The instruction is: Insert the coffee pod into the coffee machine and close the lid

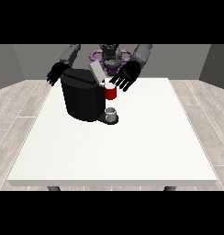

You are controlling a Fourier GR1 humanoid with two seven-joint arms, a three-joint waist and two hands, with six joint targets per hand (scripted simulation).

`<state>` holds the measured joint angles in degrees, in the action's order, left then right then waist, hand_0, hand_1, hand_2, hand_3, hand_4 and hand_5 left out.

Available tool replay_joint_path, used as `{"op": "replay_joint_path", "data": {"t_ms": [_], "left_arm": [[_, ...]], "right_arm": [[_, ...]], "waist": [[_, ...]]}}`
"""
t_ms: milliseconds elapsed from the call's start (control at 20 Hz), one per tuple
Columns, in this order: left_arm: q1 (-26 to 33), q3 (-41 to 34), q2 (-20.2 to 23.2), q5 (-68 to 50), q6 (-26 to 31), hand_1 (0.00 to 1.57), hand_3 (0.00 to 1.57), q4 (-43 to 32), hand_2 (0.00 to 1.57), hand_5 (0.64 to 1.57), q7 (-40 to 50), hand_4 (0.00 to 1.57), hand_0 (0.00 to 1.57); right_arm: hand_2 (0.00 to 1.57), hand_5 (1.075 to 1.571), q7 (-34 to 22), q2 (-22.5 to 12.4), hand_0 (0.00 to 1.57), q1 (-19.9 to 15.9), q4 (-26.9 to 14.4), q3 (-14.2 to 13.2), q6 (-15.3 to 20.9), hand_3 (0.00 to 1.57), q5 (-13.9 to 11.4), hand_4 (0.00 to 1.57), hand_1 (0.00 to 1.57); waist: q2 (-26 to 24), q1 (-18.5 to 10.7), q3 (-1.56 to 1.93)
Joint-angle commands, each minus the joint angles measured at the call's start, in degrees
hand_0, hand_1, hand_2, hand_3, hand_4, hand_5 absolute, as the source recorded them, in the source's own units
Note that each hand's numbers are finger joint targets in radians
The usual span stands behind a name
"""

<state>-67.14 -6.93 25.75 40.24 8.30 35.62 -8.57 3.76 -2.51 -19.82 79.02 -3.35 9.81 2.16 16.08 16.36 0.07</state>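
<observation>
A black coffee machine (81, 98) stands on the white table (118, 142), left of the middle. Its grey lid (96, 72) is tilted up and open. The red coffee pod sits at the machine's right, above a small grey cup (111, 113) on the drip base. The hand at the view's right (125, 76) hovers just above and behind the red pod, fingers spread. The hand at the view's left (55, 73) hangs behind the machine's top left corner, fingers relaxed. I can make out the coffee pod.
The table's wide front and right parts lie below and right of the machine. A grey wall and wood floor surround the table.
</observation>
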Motion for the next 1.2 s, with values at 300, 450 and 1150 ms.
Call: {"op": "replay_joint_path", "data": {"t_ms": [300,450,1150], "left_arm": [[-0.29,3.48,1.23,3.44,4.64,0.00,0.00,-0.94,0.00,1.571,-0.84,0.00,0.00],[0.36,3.63,0.76,4.05,3.73,0.00,0.00,-1.14,0.00,1.571,-1.34,0.00,0.00],[3.80,2.69,-1.77,3.28,4.51,0.00,0.00,1.08,0.00,1.571,-0.83,0.00,0.00]], "right_arm": [[0.00,1.571,-1.16,-1.28,0.00,-0.09,-1.65,-1.20,-0.89,0.00,0.89,0.44,0.00],[0.00,1.571,-0.06,0.61,0.00,1.39,-0.96,0.79,1.06,0.00,-1.13,0.36,0.00],[0.00,1.571,-1.15,-3.29,0.00,3.26,-2.95,-3.12,-2.52,0.00,2.36,0.38,0.00]], "waist": [[-0.84,-0.32,-0.05],[-1.17,-0.12,-0.05],[-7.56,-3.71,-0.06]]}}
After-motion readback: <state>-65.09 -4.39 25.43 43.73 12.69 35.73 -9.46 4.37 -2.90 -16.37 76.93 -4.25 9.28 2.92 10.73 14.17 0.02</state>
